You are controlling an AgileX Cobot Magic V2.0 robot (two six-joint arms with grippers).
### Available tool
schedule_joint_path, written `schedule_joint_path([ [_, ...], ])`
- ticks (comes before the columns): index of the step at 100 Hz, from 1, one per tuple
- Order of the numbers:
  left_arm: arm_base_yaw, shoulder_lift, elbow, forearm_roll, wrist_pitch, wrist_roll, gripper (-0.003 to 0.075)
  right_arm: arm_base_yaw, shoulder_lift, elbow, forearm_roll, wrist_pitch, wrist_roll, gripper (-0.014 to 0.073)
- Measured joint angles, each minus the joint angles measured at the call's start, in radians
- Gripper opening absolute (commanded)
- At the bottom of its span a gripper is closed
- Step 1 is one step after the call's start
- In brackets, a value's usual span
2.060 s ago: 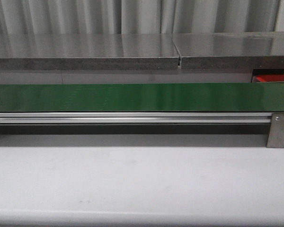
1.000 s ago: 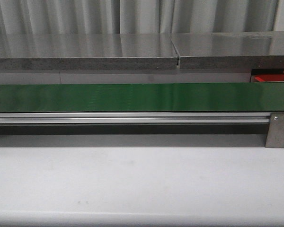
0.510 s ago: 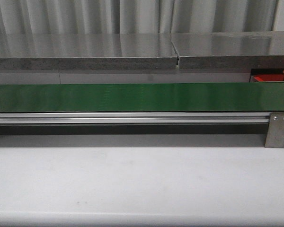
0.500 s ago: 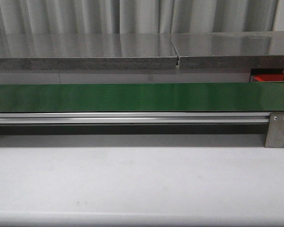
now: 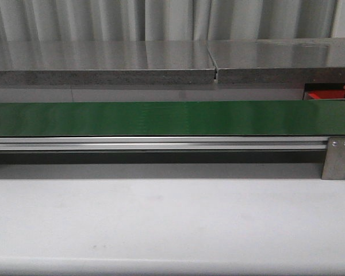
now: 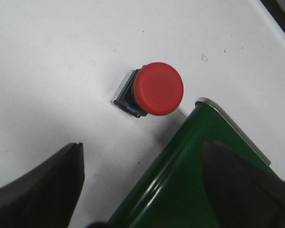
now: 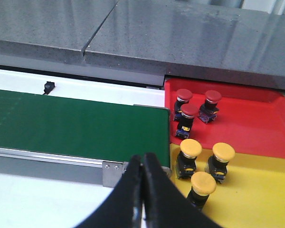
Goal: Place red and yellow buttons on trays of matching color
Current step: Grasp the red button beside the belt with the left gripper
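Observation:
In the left wrist view a red button lies on its side on the white table, just off the end of the green belt. My left gripper is open and empty above it, one finger over the table, the other over the belt. In the right wrist view my right gripper is shut and empty near the belt's end. The red tray holds three red buttons. The yellow tray holds three yellow buttons. In the front view a bit of the red tray shows at far right.
The long green belt on its aluminium rail crosses the front view, with a metal bracket at its right end. A grey stone shelf runs behind it. White table lies in front.

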Motion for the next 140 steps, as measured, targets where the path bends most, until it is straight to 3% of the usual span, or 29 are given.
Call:
schedule_joint_path([
  [75,0.000,0.256,-0.236,-0.016,0.034,-0.077,0.0489,0.000,0.000,0.000,0.000,0.002,0.000,-0.0118],
  [87,0.000,0.263,-0.238,-0.016,0.034,-0.079,0.0404,0.000,0.000,0.000,0.000,0.002,0.000,-0.0118],
  [106,0.000,0.264,-0.259,-0.016,0.034,-0.079,0.0175,0.000,0.000,0.000,0.000,0.002,0.000,-0.0118],
  [140,0.000,0.225,-0.270,0.043,0.082,-0.044,0.0078,0.000,0.000,0.000,0.000,0.002,0.000,-0.0118],
])
